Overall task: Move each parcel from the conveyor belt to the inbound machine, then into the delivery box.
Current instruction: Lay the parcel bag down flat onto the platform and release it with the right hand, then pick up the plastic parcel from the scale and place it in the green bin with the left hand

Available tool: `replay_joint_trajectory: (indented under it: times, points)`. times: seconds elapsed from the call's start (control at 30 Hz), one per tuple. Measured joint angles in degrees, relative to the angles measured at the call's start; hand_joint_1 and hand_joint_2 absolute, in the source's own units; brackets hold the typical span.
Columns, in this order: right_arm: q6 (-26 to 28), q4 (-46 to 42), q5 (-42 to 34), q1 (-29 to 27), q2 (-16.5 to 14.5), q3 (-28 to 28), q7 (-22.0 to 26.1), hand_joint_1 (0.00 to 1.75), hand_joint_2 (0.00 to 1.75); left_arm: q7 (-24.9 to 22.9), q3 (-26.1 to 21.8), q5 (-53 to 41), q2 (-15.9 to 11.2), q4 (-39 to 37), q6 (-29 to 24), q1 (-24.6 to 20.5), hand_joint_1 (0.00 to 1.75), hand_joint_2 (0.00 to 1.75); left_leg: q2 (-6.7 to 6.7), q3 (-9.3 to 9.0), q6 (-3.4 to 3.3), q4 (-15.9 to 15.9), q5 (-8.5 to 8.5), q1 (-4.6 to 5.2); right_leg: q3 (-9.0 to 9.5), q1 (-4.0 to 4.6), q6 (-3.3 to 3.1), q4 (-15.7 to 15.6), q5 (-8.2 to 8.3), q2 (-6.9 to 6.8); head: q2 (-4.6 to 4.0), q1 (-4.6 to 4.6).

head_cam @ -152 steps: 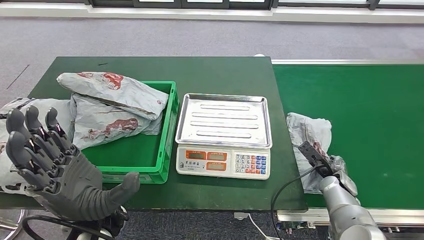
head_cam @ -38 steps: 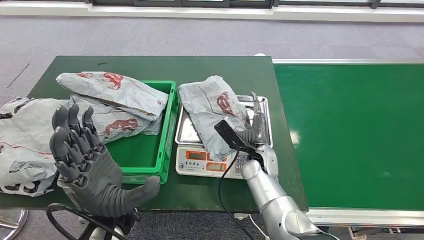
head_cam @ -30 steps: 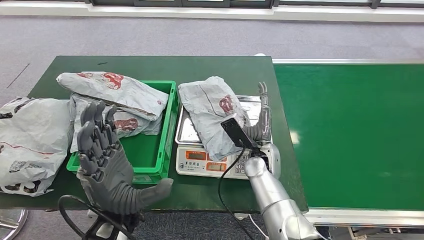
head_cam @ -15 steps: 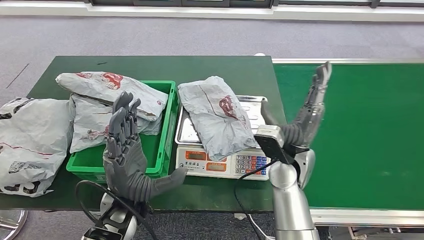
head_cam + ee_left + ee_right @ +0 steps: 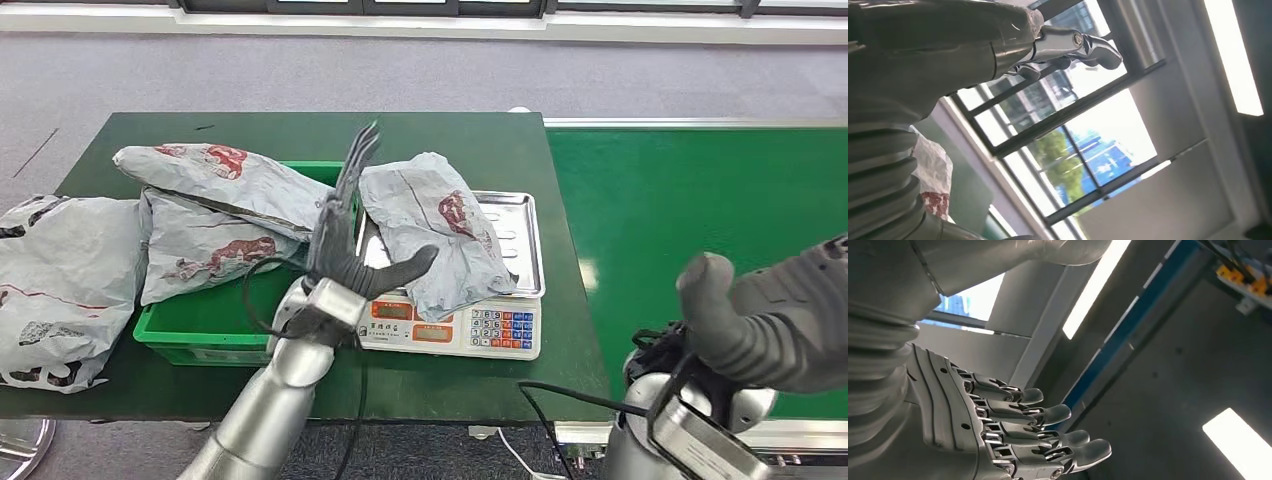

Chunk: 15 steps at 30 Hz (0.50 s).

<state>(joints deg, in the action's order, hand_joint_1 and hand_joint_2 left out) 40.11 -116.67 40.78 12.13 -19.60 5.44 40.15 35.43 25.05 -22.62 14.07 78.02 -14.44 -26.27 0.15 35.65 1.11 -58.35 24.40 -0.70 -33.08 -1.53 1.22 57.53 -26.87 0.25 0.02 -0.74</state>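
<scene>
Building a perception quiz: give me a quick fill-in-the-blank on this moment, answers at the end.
1. The grey parcel lies on the steel pan of the ____.
2. The left hand is raised with fingers apart beside that parcel, holding ____.
3. The crate with parcels in it is coloured ____.
4. The right hand is near the camera, over the ____ belt.

Answers: scale; nothing; green; conveyor

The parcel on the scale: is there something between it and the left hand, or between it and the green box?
Nothing visible stands between the left hand and the parcel on the scale; the open hand is raised just beside it. The green box lies directly next to the scale, but two parcels already cover its far part.
</scene>
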Motion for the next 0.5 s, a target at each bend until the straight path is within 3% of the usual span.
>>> replay_joint_trajectory:
  times: [0.13,0.27,0.33,0.5]
  points:
    - [0.0,-2.79,-1.59,-0.11,0.05,1.7,-0.01,0.0,1.75,-5.22,-0.78,-3.46,3.26,-10.44,-1.49,-7.51,0.0,1.75,0.01,0.0,-0.03,-0.01,-0.03,0.01,0.02,-0.01,0.02,0.01,0.03,0.01,0.0,-0.01]
    - [0.0,-4.12,-2.01,-0.16,0.08,2.69,-0.01,0.0,1.75,-7.73,-0.73,-4.28,5.12,-17.05,-2.77,-12.09,0.0,1.75,0.01,0.0,-0.03,-0.01,-0.03,0.02,-0.02,0.0,0.02,0.01,0.03,0.03,0.0,-0.01]
    - [-0.01,-4.27,-2.65,-0.15,0.11,3.15,-0.02,0.0,1.75,-11.22,0.01,-4.42,5.83,-21.25,-4.81,-15.19,0.0,1.75,0.0,0.0,-0.03,-0.01,-0.03,0.02,-0.04,0.0,0.02,0.01,0.02,0.03,0.0,-0.01]
    - [-0.03,-4.28,-5.17,-0.14,0.15,3.94,-0.02,0.0,1.75,-24.86,8.78,-4.67,6.87,-32.93,-6.48,-25.22,0.0,1.75,0.01,0.01,-0.04,-0.01,-0.03,0.02,-0.03,-0.02,0.02,0.01,0.02,0.04,0.0,-0.01]
